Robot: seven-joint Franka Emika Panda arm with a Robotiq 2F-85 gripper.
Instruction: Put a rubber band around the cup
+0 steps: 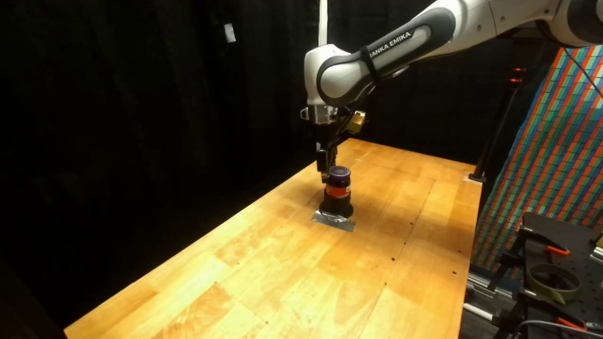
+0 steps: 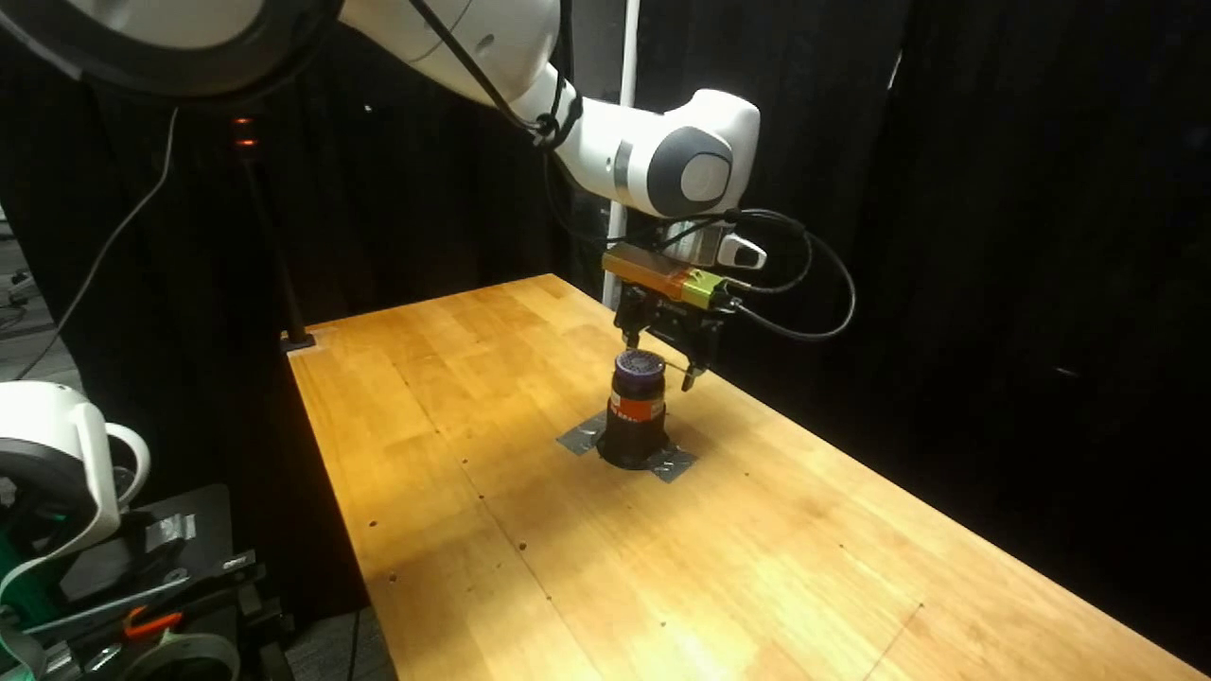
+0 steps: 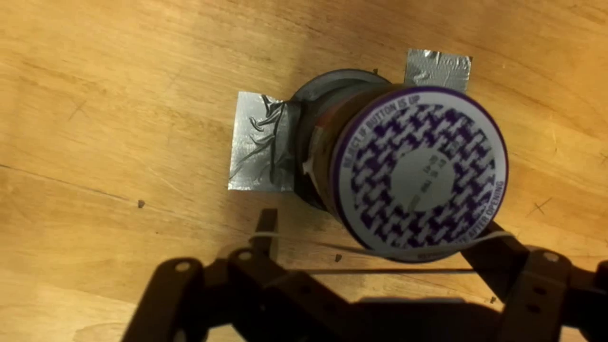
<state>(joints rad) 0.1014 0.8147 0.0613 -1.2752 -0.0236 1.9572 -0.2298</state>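
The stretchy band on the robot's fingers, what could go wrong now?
The rubber band is stretched between the spread fingers of the gripper, so it might slip off or ping away. In the wrist view, one strand crosses the lid of the cup near its edge, so the band could snag there. One finger looks close to the lid and might bump it.

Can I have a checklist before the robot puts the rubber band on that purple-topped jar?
1. Rubber band looped over both fingers of the gripper: ok.
2. Gripper open: ok.
3. Jar upright: ok.
4. Black base taped down: ok, silver tape on two sides.
5. Band centred over the jar: not ok; in the wrist view most of the lid lies outside it.
6. Fingers clear of the jar: cannot tell.
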